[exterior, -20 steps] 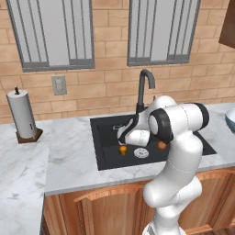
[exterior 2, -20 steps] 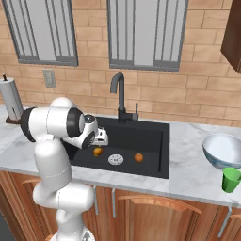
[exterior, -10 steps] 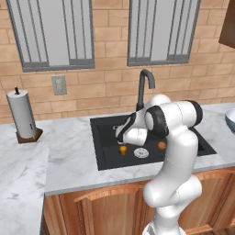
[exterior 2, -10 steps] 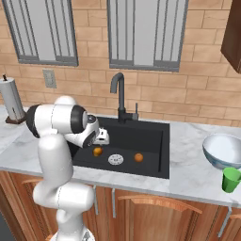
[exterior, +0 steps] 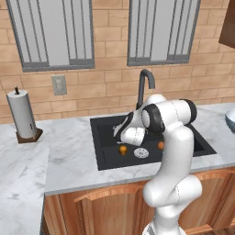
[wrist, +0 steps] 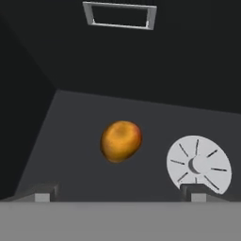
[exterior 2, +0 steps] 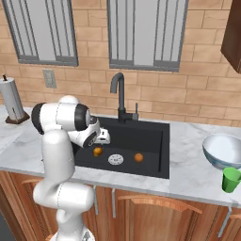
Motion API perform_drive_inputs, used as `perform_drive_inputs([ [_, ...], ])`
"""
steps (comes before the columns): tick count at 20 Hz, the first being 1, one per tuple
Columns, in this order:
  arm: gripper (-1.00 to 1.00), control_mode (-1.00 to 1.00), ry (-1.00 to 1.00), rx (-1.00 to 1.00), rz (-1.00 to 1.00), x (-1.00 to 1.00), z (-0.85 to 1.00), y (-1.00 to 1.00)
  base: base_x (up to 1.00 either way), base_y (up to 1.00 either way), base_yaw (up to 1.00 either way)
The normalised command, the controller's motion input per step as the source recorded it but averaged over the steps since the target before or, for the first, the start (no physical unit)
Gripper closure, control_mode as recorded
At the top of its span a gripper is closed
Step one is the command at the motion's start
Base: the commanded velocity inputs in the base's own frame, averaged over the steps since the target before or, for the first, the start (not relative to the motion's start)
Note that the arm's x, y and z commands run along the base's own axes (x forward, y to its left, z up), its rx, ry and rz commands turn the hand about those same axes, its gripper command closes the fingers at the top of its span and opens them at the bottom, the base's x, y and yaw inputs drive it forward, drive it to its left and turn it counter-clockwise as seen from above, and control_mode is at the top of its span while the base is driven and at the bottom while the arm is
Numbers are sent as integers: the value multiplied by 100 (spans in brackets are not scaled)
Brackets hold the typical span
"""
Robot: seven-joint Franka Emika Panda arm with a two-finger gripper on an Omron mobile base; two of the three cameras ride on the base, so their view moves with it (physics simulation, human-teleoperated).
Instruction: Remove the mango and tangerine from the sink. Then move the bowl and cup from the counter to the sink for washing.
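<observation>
Gripper (wrist: pixel 117 193) wide open above mango (wrist: pixel 121 140)

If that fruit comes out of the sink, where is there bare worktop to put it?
Bare counter runs from the sink to the paper towel roll; more lies between sink and bowl. The far end is crowded: bowl and green cup sit close together. In the basin lie the mango, drain and tangerine.

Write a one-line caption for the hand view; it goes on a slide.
Open pincer poised above the mango on the sink floor, beside the drain.
</observation>
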Motion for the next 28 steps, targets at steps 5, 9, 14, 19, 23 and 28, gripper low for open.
perform_drive_inputs([
  [5, -100, -100, -2, 0, 0, 16, -15, 0, 0, 0, 0],
  [9, -100, -100, 0, 0, 0, 6, -18, 0, 0, 0, 0],
  [14, -100, -100, 0, 0, 0, 6, -21, 0, 0, 0, 0],
  [19, -100, -100, 0, 0, 0, 12, -21, 1, 0, 0, 0],
  [23, -100, -100, 0, 0, 0, 14, -21, 1, 0, 0, 0],
  [28, -100, -100, 0, 0, 0, 15, -22, 2, 0, 0, 0],
])
